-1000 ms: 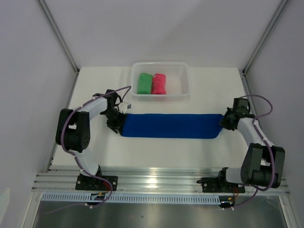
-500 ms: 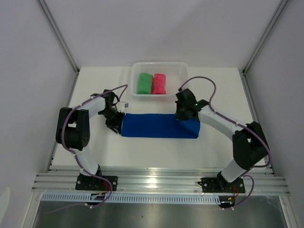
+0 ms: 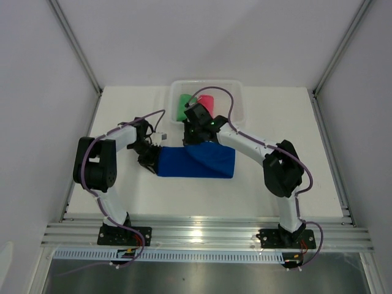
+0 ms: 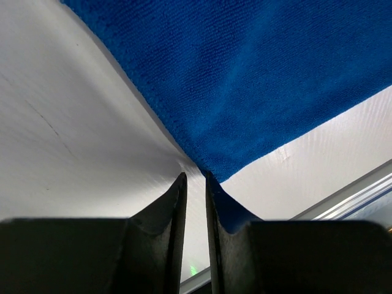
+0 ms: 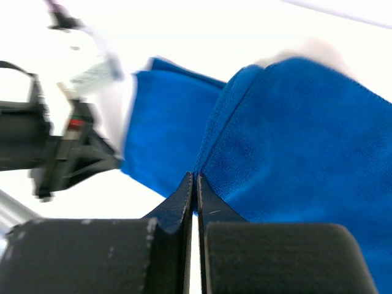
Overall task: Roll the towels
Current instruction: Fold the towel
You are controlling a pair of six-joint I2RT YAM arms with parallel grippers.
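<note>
Leftward our right gripper [image 5: 195,179] has swept, clamped on the blue towel [image 3: 205,164], folding its right end over. Our left gripper [image 4: 195,176] stands narrow at the left corner; we cannot tell if it pinches. This towel lies mid-surface [image 3: 275,135].

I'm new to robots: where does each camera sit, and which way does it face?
Top external: overhead behind the bases, facing down on table, blue towel, basket; left arm and right arm show.
Left wrist: on the left arm, facing the towel's corner past the left end effector; its fingers show.
Right wrist: on the right arm, facing the towel pinched by the right end effector; the left arm shows.
Shared: the blue towel, in all three.
</note>
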